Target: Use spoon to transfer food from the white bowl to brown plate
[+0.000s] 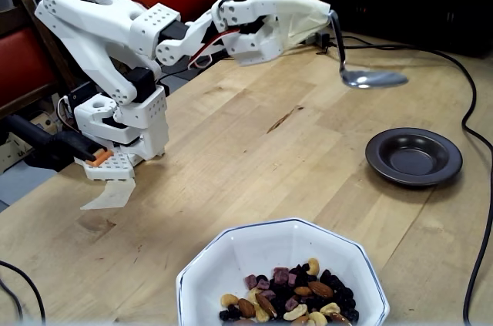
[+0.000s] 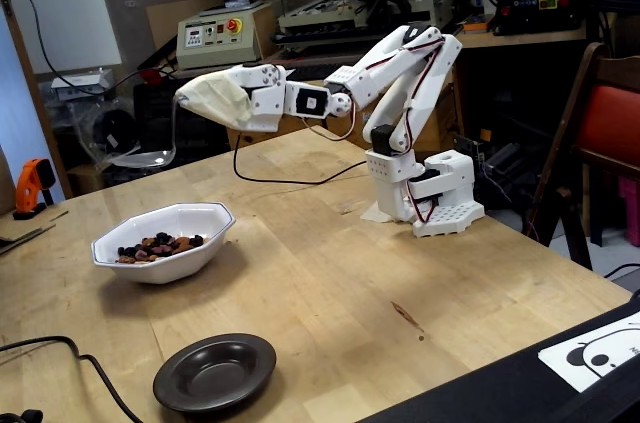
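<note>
My white gripper (image 1: 326, 15) is shut on the handle of the silver spoon (image 1: 374, 78) and holds it in the air, bowl end hanging down and looking empty. The brown plate (image 1: 414, 156) lies empty on the wooden table, below and nearer the camera than the spoon. The white bowl (image 1: 231, 264) stands at the front edge with the food (image 1: 289, 299) heaped in it. In the other fixed view the gripper (image 2: 186, 100) holds the spoon (image 2: 140, 156) above and behind the white bowl (image 2: 205, 220) with its food (image 2: 157, 242); the brown plate (image 2: 215, 371) lies in front.
A black cable (image 1: 471, 110) runs along the table's right side, and another cable (image 2: 290, 179) crosses the tabletop behind the arm's base (image 2: 440, 205). A further cable (image 2: 75, 348) lies left of the plate. A red chair (image 2: 610, 123) stands at the right.
</note>
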`<state>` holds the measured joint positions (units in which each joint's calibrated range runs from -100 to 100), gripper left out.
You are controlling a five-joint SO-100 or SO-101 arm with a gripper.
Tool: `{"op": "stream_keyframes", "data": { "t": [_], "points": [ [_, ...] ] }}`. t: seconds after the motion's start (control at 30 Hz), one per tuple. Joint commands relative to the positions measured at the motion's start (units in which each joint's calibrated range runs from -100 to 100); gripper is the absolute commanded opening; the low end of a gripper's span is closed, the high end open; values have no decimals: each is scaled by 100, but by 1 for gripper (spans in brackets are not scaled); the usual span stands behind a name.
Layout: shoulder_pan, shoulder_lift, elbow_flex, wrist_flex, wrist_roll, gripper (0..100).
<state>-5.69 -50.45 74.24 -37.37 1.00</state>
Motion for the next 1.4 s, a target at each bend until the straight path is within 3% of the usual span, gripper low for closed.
{"op": "stream_keyframes", "data": {
  "t": [0.0,0.53,0.9,1.37],
  "points": [
    [-16,-34,293,-444,-20,2],
    [-23,-26,1478,-1519,-29,3],
    [-23,17,1416,-1504,-29,3],
    [36,1378,647,-1567,20,3]
  ]
}}
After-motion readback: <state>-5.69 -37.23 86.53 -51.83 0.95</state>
